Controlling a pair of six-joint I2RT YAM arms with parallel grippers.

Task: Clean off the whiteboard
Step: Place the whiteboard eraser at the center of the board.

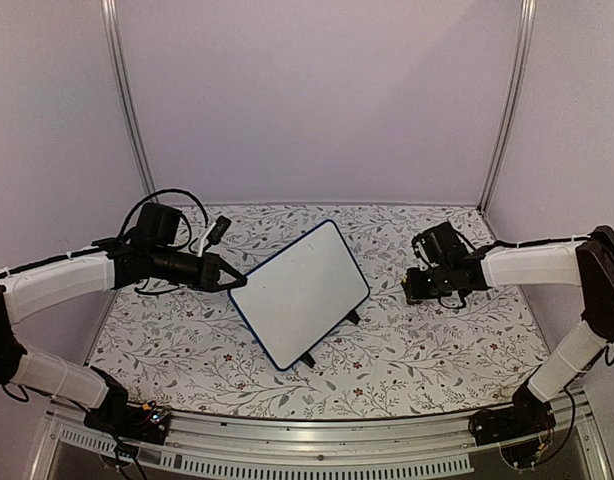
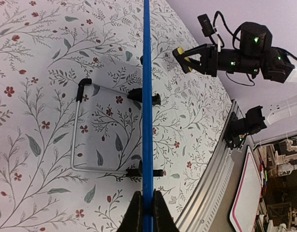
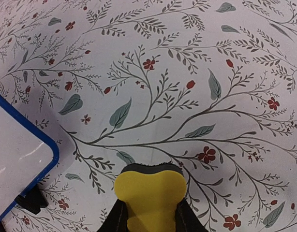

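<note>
White whiteboard (image 1: 302,290) stands propped at tabletop (image 1: 417,350) centre, long axis diagonal toward the far-right corner. Left hand (image 1: 230,280) pinches its left frame edge. Right hand (image 1: 415,287), clamping yellow eraser (image 3: 149,198), hovers apart off its right edge.

White sleeves wrap the left arm (image 1: 57,285) and right arm (image 1: 532,265) between black joints, black cables (image 1: 173,196) loop at the left wrist, and the left pincer (image 1: 235,283) and right pincer (image 1: 413,286) are black.
</note>
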